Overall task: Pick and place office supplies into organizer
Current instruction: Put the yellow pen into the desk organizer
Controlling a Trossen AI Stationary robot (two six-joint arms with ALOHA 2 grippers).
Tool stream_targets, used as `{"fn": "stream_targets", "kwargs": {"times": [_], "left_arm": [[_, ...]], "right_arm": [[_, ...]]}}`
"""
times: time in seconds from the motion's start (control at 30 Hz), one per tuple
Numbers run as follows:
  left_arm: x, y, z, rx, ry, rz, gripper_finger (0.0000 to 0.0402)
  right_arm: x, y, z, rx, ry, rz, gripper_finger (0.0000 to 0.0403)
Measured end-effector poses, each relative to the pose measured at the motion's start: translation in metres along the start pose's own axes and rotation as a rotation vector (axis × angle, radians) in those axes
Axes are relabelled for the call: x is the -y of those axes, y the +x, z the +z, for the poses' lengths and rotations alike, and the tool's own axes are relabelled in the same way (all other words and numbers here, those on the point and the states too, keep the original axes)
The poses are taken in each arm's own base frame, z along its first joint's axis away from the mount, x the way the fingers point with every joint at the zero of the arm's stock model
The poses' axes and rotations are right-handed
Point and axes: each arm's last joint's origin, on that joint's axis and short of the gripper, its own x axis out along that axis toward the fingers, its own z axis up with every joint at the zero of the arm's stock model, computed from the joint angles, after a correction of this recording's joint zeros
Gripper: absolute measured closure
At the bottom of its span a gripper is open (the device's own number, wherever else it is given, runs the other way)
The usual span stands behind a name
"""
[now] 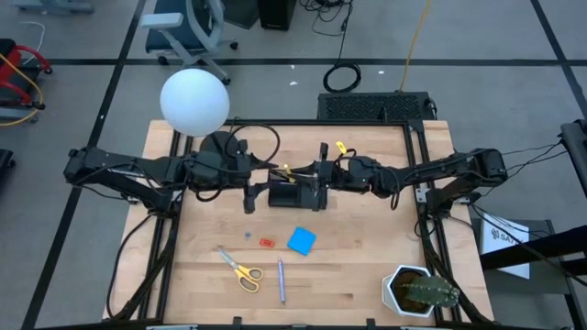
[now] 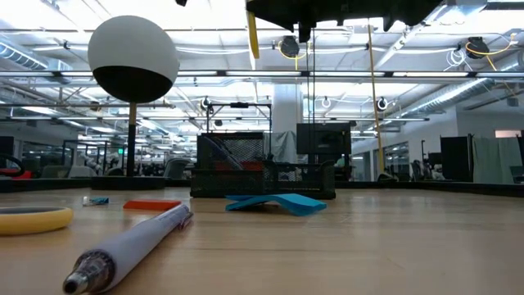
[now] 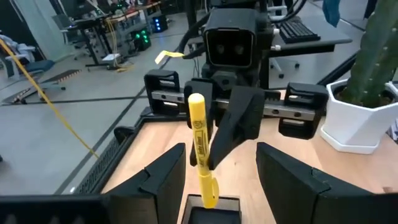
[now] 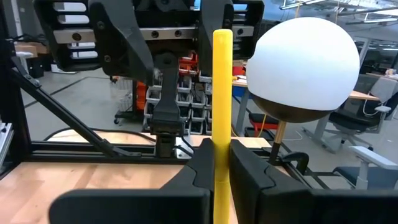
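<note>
The black organizer (image 1: pixel 293 194) stands mid-table between both arms; the low view shows its taller section (image 2: pixel 233 164). My right gripper (image 1: pixel 310 177) is above it, shut on a yellow pen (image 1: pixel 286 170). My left gripper (image 1: pixel 249 194) hovers open at the organizer's left side, fingers apart in its wrist view (image 3: pixel 221 152). On the near table lie yellow-handled scissors (image 1: pixel 240 269), a blue-and-silver pen (image 1: pixel 281 280), a blue pad (image 1: pixel 301 240), a red piece (image 1: pixel 267 243) and a blue pin (image 1: pixel 247 235). My right gripper (image 4: pixel 222 152) pinches the yellow pen's shaft (image 4: pixel 222 134) between its two fingers, below the middle. The fingers (image 3: pixel 239 124) reach in level from the table's right and lie across it. The pen stands nearly upright, its clip end (image 3: pixel 208 193) well above the organizer's opening (image 3: pixel 208 208).
A white globe lamp (image 1: pixel 194 101) on a round black base (image 1: pixel 218 145) stands at the far left, close to my left arm. A white potted cactus (image 1: pixel 417 291) sits at the near right corner. Bare wood lies around the loose items.
</note>
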Motion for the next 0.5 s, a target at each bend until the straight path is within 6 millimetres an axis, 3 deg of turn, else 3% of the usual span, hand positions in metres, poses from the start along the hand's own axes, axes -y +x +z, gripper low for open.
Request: {"fn": "stream_targets", "kwargs": {"times": [0.5], "left_arm": [[-0.0025,0.0097,0.0007,0.035,0.015,0.024,0.0201]], "right_arm": [[-0.0063,-0.0007,0.0035,0.038,-0.021,0.068,0.0386]]}}
